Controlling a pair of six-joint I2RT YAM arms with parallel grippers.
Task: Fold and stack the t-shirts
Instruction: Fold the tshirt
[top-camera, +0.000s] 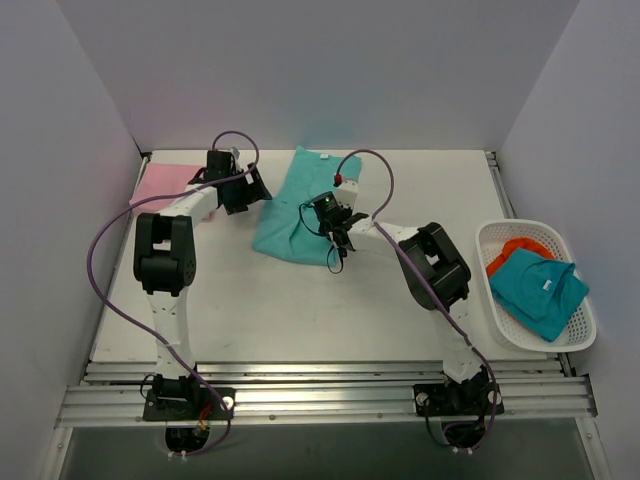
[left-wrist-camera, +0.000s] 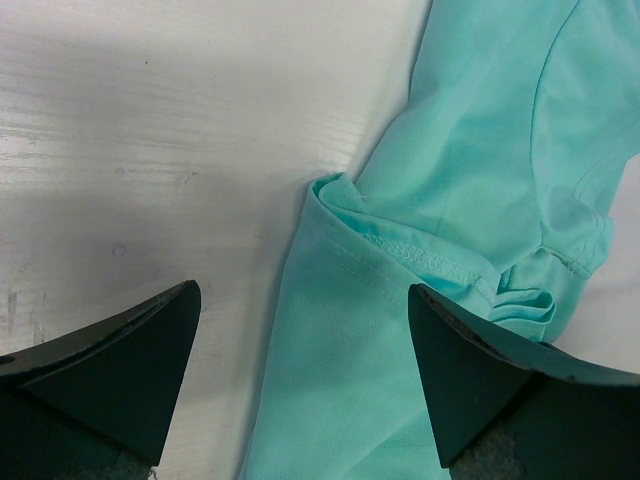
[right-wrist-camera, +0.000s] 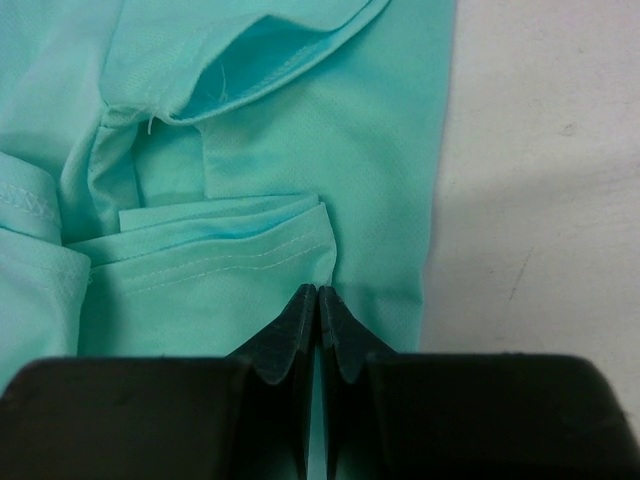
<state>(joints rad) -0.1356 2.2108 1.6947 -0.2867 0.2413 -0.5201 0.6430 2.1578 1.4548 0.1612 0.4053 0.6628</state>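
Observation:
A light turquoise t-shirt (top-camera: 295, 205) lies partly folded at the table's middle back. My right gripper (top-camera: 332, 228) sits on its right side, and in the right wrist view the gripper (right-wrist-camera: 319, 292) is shut, pinching the corner of a folded hem of the t-shirt (right-wrist-camera: 250, 120). At the shirt's left edge hovers my left gripper (top-camera: 250, 190). The left wrist view has it (left-wrist-camera: 305, 370) wide open over the cloth's edge (left-wrist-camera: 480, 150), holding nothing. The pale pink t-shirt (top-camera: 160, 182) lies flat at the back left, partly behind the left arm.
A white basket (top-camera: 590, 335) stands at the right edge of the table, holding a darker teal garment (top-camera: 535, 285) over an orange one (top-camera: 515, 248). Grey walls close in the left, back and right. Bare white table (right-wrist-camera: 540, 200) lies right of the shirt.

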